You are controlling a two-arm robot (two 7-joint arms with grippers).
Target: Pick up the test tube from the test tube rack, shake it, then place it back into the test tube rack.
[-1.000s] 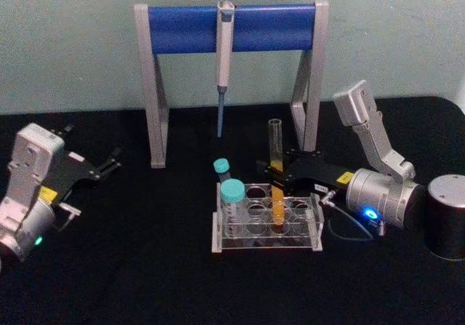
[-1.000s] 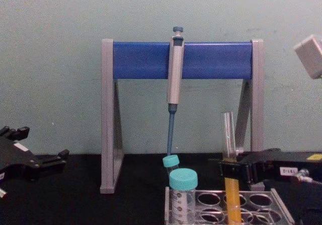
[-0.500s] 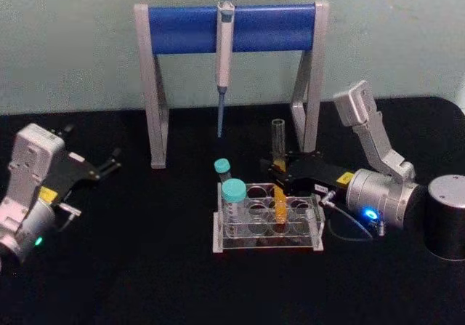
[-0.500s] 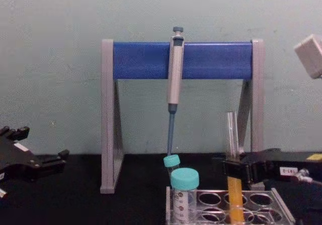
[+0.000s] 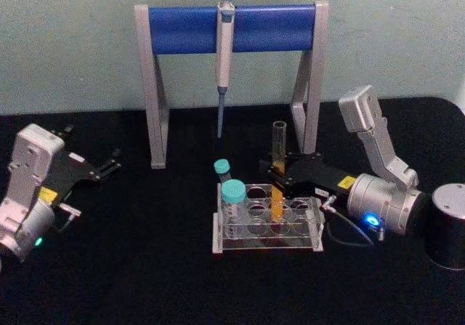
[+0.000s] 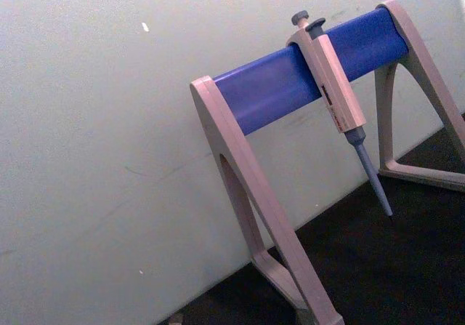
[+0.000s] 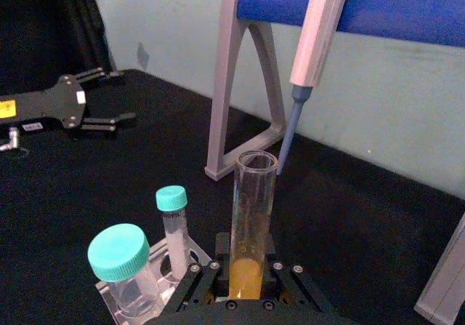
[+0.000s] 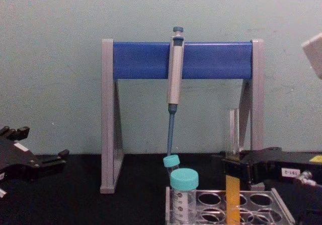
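Note:
The test tube (image 5: 278, 147) stands upright in a middle hole of the pale test tube rack (image 5: 265, 242), its lower half filled with orange-yellow liquid. My right gripper (image 5: 277, 182) reaches in from the right and is shut on the tube just above the rack. The chest view shows the tube (image 8: 231, 132) rising out of the black right gripper (image 8: 232, 168), with the rack (image 8: 251, 191) below. In the right wrist view the fingers (image 7: 290, 285) flank the tube (image 7: 253, 209) at the level of the liquid. My left gripper (image 5: 109, 166) is parked open at the far left.
Two teal-capped vials (image 5: 233, 191) (image 5: 221, 166) stand at the rack's left end. Behind the rack is a blue-and-grey pipette stand (image 5: 261, 28) with a pipette (image 5: 224, 49) hanging from it, tip down. The black table is open at the front and left.
My right arm has sunk a little lower and nearer, still shut on the test tube. The tube stays upright in the rack, nudged slightly right. The left arm has not moved.

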